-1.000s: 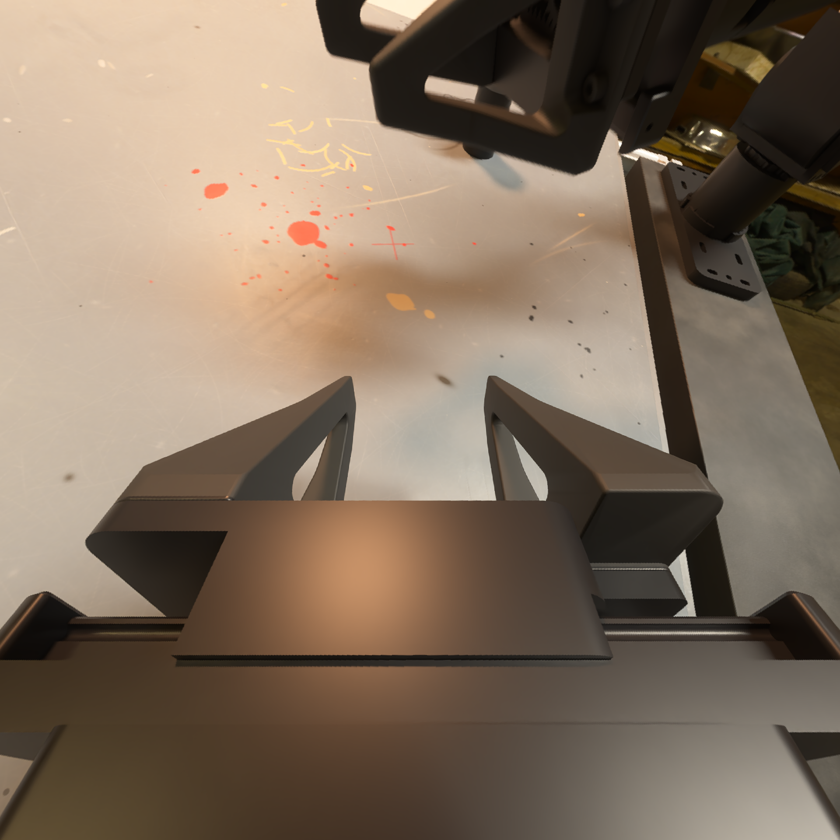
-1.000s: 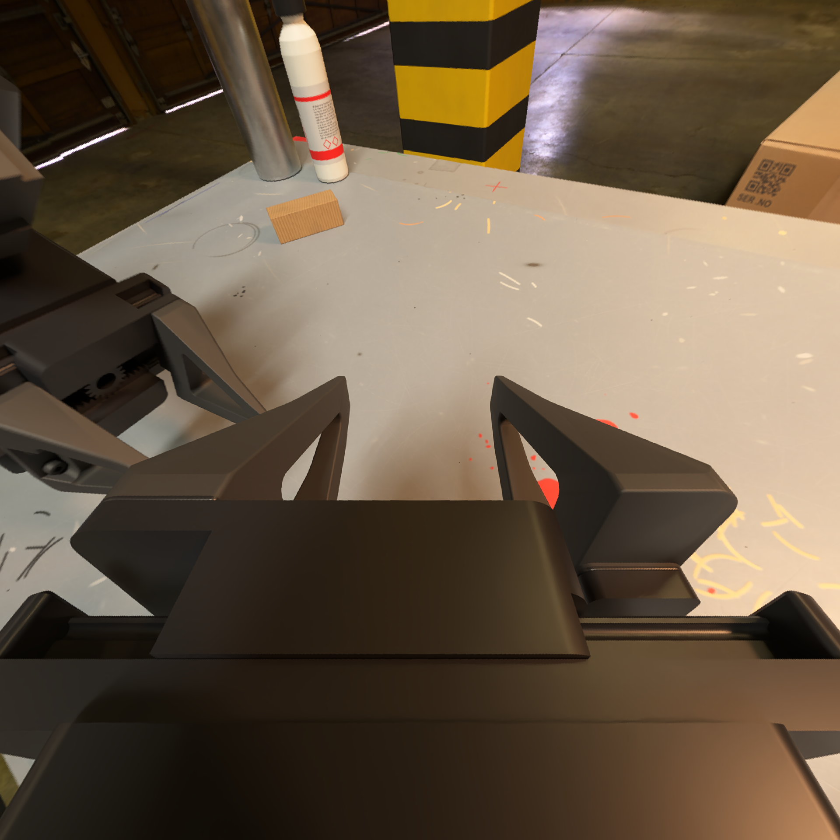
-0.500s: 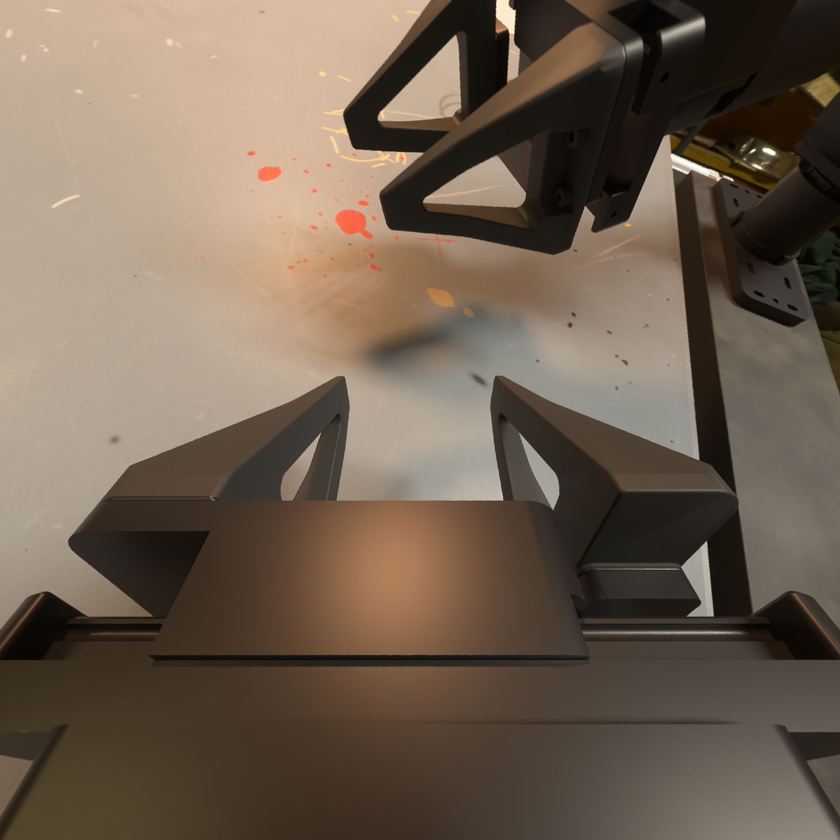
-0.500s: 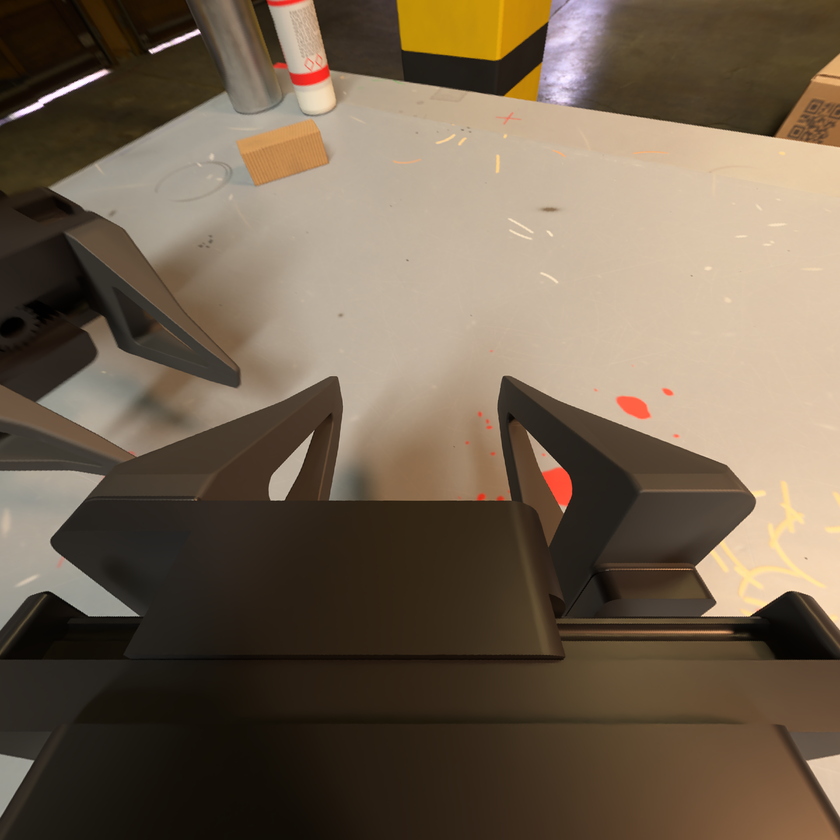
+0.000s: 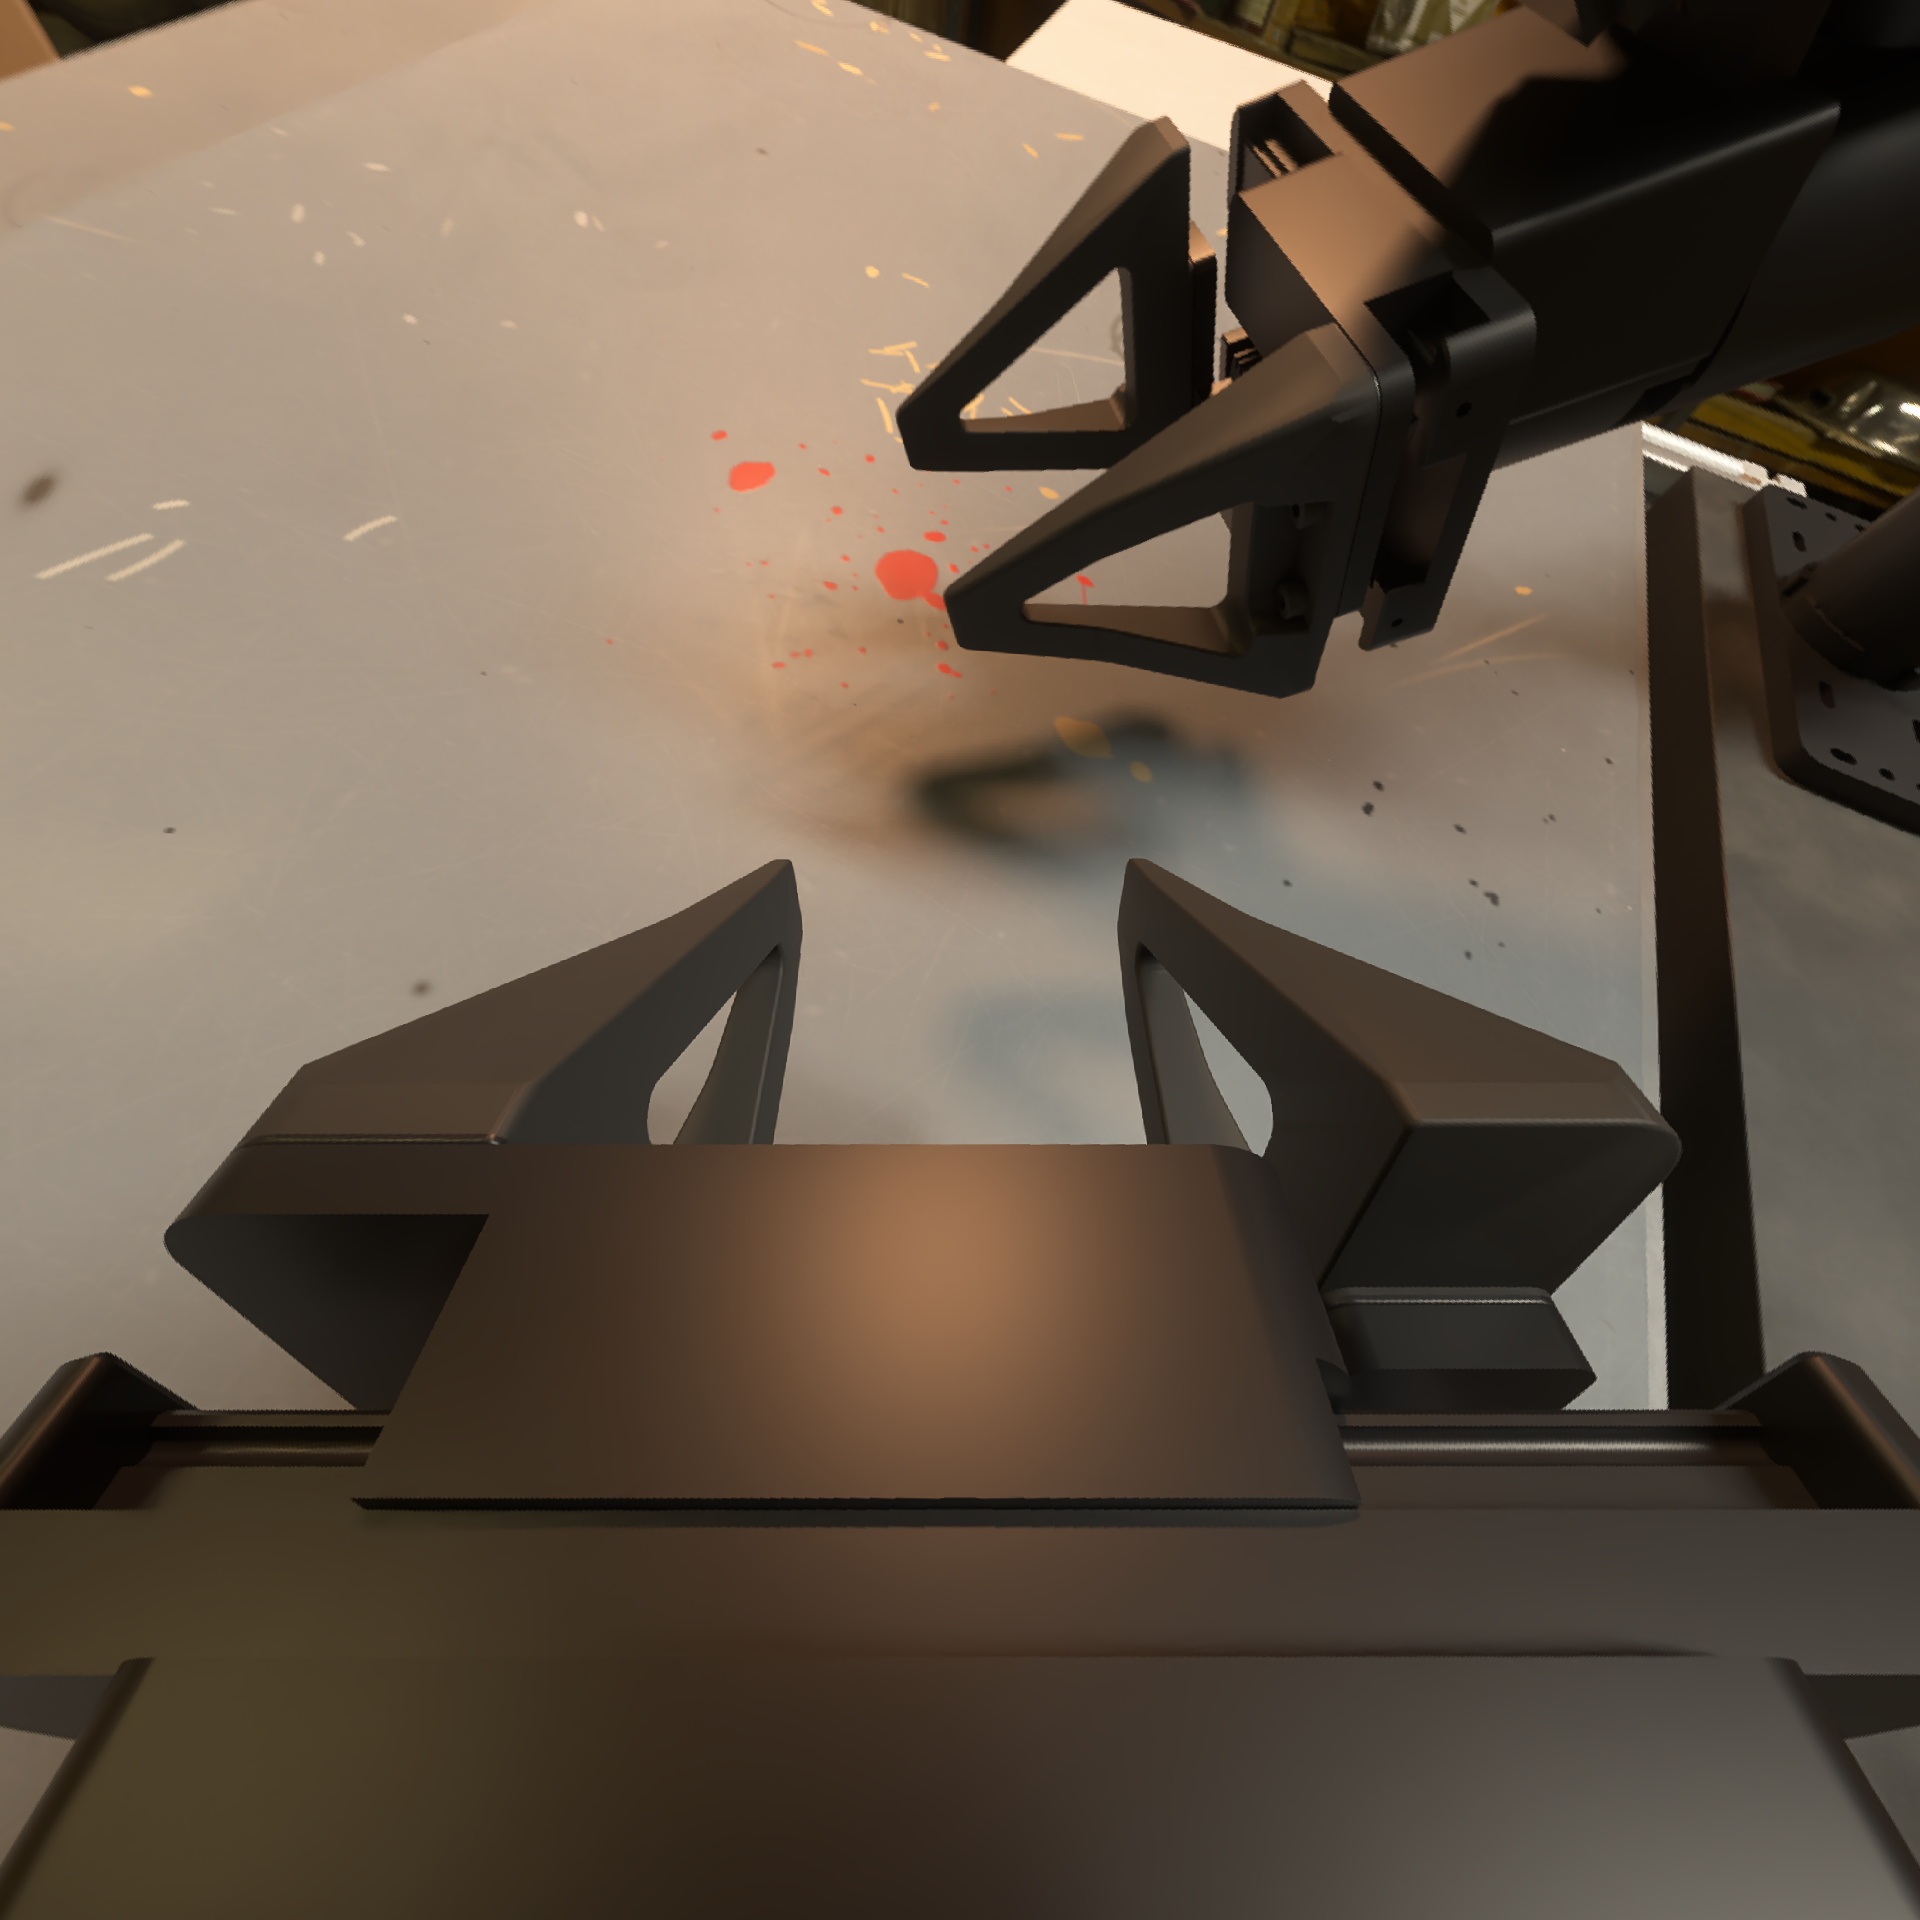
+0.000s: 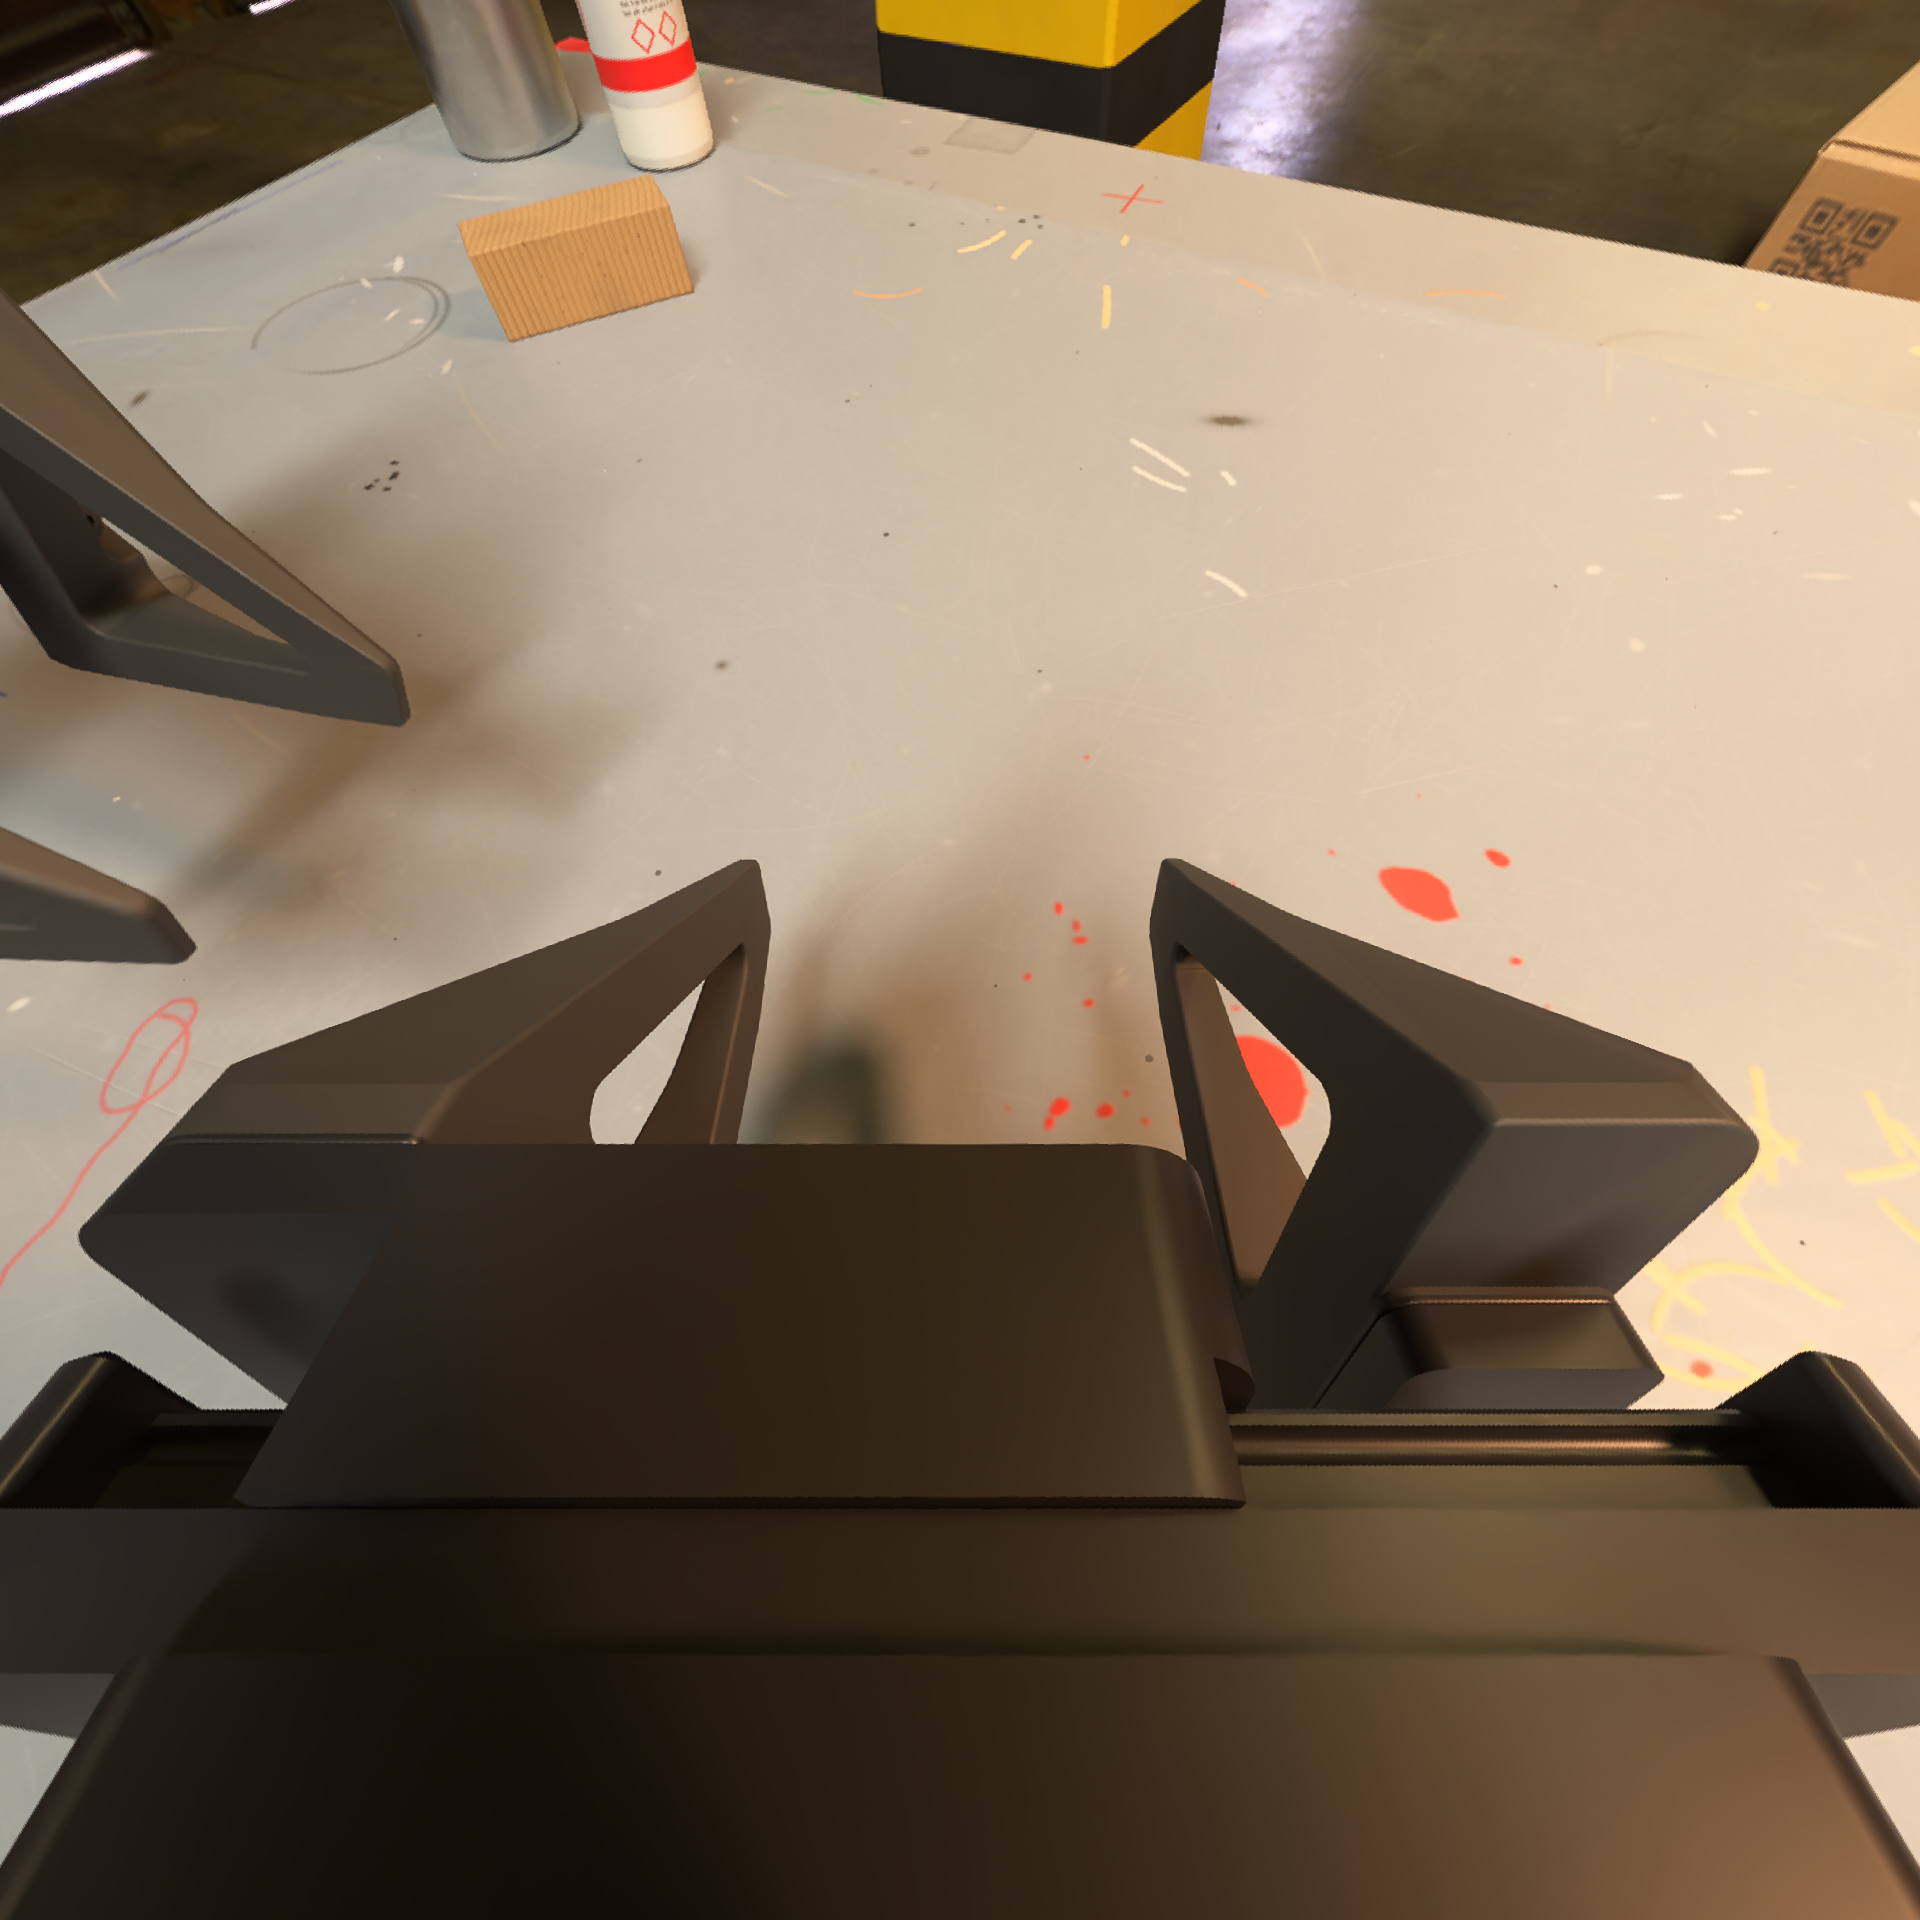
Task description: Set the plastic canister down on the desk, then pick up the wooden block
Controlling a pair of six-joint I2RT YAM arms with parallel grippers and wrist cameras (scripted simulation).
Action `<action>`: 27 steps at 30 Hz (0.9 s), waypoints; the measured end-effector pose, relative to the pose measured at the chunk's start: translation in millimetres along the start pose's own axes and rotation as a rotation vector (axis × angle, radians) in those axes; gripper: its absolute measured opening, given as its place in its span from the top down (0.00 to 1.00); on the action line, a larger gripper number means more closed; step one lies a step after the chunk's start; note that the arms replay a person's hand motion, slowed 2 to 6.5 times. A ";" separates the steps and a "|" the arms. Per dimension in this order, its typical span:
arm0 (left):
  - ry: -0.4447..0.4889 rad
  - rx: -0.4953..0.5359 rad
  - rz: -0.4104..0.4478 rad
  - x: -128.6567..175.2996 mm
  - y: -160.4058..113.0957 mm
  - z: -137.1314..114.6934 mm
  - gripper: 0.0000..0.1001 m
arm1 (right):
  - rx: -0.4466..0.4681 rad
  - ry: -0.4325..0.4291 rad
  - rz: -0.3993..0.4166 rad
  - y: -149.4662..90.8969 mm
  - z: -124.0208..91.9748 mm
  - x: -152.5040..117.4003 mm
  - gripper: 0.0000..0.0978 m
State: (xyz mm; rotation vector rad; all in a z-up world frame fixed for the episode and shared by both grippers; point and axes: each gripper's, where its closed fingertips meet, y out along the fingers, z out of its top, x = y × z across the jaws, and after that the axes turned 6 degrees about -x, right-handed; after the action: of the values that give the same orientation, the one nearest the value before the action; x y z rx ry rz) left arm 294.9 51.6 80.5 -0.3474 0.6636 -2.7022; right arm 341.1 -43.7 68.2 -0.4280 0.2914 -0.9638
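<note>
Fingers of both dark two-finger grippers parted, nothing between them: left gripper [image 5: 961, 883] moderately spread above bare, scuffed grey desk top [image 5: 416, 727]; right gripper [image 6: 956, 883] a little wider, hovering over red paint splatter [image 6: 1418, 894] on the same surface. Each visible in the other's view, off to one side, apart from each other and clear of the desk.

White plastic canister with red band [image 6: 649, 99] upright on the desk at the far edge, just beside a grey metal cylinder [image 6: 499, 83], top cut off by the frame. Held by neither gripper, and no part of the task apparently done yet, judging by how things lie.

Tan wooden block with ribbed faces [image 6: 577, 255] flat on the desk, near the canister and slightly closer to the camera, well apart from both grippers. Untouched; not in the left wrist view at all.

Remaining, by the look of it: the whole pick-up. Approach across open desk, descent over the block, closing on its two long faces, lift. Right gripper pointed roughly toward the far corner, block up and to the left of its line. Canister and cylinder close behind the block, hence some risk of a knock during a careless approach.

Yellow-and-black striped post [image 6: 1049, 62] and cardboard box [image 6: 1849, 208] beyond the desk edge, out of the way.
</note>
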 end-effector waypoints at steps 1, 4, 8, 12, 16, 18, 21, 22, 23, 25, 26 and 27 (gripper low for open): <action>0.001 0.008 0.010 -1.4 -1.8 1.6 0.48 | 0.004 0.001 0.000 -0.2 0.9 -0.1 0.36; -0.001 0.030 0.048 -7.2 -8.6 5.8 0.48 | 0.011 0.000 -0.003 -1.0 1.9 0.7 0.36; -0.017 0.061 0.097 -15.6 -21.3 11.2 0.49 | 0.016 -0.016 -0.021 -2.3 2.9 1.9 0.36; -0.034 0.098 0.138 -23.9 -38.9 19.0 0.49 | 0.020 -0.037 -0.038 -3.6 4.5 2.0 0.36; -0.041 0.141 0.176 -32.2 -61.3 29.6 0.50 | 0.022 -0.052 -0.045 -4.0 4.8 1.2 0.36; -0.046 0.156 0.197 -37.0 -73.3 33.3 0.50 | 0.021 -0.055 -0.044 -4.1 4.5 0.2 0.37; -0.067 0.167 0.232 -46.8 -91.5 37.1 0.50 | 0.021 -0.057 -0.040 -4.2 4.4 -1.2 0.37; -0.076 0.169 0.246 -51.0 -97.9 38.5 0.50 | 0.022 -0.057 -0.038 -4.2 4.5 -1.7 0.37; -0.084 0.171 0.261 -55.5 -104.3 40.0 0.50 | 0.023 -0.057 -0.036 -4.3 4.8 -2.3 0.37; -0.102 0.173 0.293 -65.4 -117.8 43.1 0.49 | 0.026 -0.058 -0.031 -4.4 5.4 -3.8 0.37; -0.111 0.174 0.310 -70.7 -124.5 44.6 0.49 | 0.027 -0.059 -0.029 -4.4 5.5 -4.5 0.37; -0.120 0.174 0.327 -76.0 -131.2 45.9 0.49 | 0.027 -0.060 -0.027 -4.3 5.5 -5.3 0.37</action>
State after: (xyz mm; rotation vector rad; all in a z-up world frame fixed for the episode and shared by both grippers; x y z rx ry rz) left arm 344.3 171.3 171.9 -0.3228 0.4067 -2.3844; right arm 337.4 -40.2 75.4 -0.4360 0.2188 -0.9783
